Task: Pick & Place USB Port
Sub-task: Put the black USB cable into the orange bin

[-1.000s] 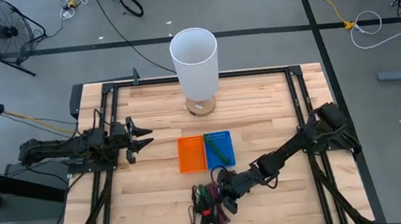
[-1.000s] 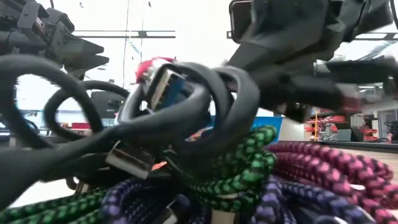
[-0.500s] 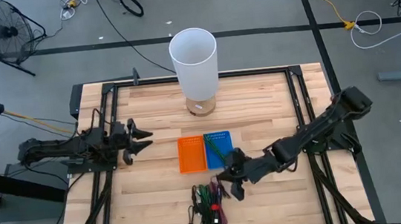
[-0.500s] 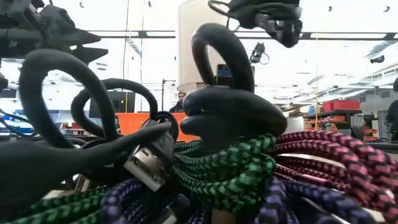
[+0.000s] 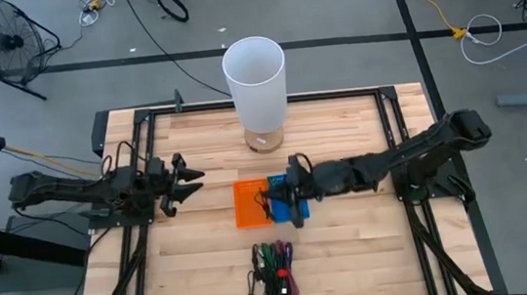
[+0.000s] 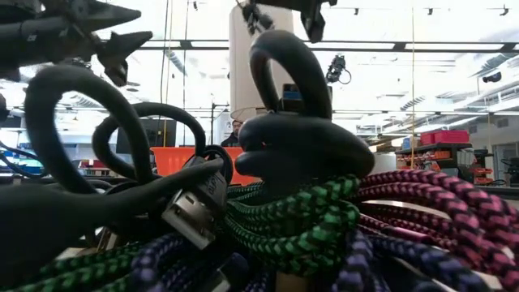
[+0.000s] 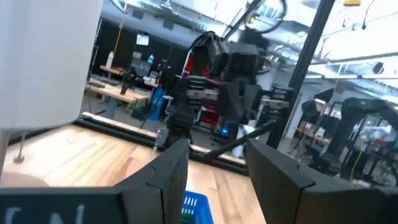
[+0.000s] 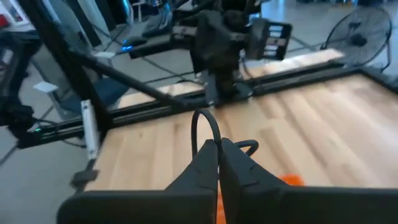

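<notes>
My right gripper [image 5: 296, 201] hangs over the blue bin [image 5: 285, 188] and the orange bin [image 5: 249, 204] at mid-table, shut on a black USB cable [image 5: 272, 206]. In the right wrist view a loop of that cable [image 8: 203, 122] sticks out past the shut fingertips [image 8: 217, 145]. The remaining cables, green, purple, pink and black, lie in a pile [image 5: 274, 268] near the table's near edge and fill the low view [image 6: 292, 219]. My left gripper [image 5: 185, 181] waits open at the table's left, pointing toward the bins. My right gripper pinches the black USB cable between its two fingers, and a short loop [image 8: 203, 122] stands out beyond the fingertips. The cable is lifted clear of the pile, and its free length [image 5: 270, 208] hangs slack over the bins. Which part of the cable is held cannot be told.
A tall white cylinder [image 5: 256, 79] stands on a round base at the table's far middle, just behind the bins. Black frame rails [image 5: 395, 134] run along the table's edges. Bare wood lies left and right of the cable pile.
My right gripper has risen from the cable pile and moved toward the far edge and slightly left, ending over the two bins. It stays shut and carries the black cable, which is drawn out of the pile and lifted clear. The other cables stay where they were.
</notes>
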You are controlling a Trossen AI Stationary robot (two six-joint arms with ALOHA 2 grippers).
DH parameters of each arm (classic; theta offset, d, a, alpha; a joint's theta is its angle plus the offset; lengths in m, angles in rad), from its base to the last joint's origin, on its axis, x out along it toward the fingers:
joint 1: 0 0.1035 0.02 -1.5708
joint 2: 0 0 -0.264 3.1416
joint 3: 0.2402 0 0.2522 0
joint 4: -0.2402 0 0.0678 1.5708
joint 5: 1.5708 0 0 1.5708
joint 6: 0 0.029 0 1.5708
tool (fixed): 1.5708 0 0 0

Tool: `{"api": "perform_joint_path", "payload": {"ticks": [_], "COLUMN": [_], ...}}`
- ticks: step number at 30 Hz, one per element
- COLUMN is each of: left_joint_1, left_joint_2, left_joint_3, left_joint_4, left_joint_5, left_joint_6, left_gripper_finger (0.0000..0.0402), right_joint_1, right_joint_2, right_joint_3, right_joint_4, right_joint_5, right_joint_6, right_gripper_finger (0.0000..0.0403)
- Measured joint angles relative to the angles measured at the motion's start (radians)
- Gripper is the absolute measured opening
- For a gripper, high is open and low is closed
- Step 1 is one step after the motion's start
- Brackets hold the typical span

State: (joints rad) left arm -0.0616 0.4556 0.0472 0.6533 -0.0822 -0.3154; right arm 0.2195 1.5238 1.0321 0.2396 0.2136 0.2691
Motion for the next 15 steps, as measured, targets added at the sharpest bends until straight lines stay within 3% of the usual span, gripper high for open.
{"api": "perform_joint_path", "payload": {"ticks": [9, 15], "left_joint_1": [0.000, 0.001], "left_joint_2": [0.347, 0.550], "left_joint_3": [0.233, 0.389], "left_joint_4": [0.010, 0.015], "left_joint_5": [-0.003, 0.041], "left_joint_6": [0.066, 0.125], "left_gripper_finger": [0.0170, 0.0170], "right_joint_1": [-0.110, -0.152], "right_joint_2": [-0.008, -0.030], "right_joint_3": [0.000, 0.000], "right_joint_4": [0.132, 0.139], "right_joint_5": [-0.127, -0.141], "right_joint_6": [-0.099, -0.155], "right_gripper_finger": [0.0000, 0.0000]}}
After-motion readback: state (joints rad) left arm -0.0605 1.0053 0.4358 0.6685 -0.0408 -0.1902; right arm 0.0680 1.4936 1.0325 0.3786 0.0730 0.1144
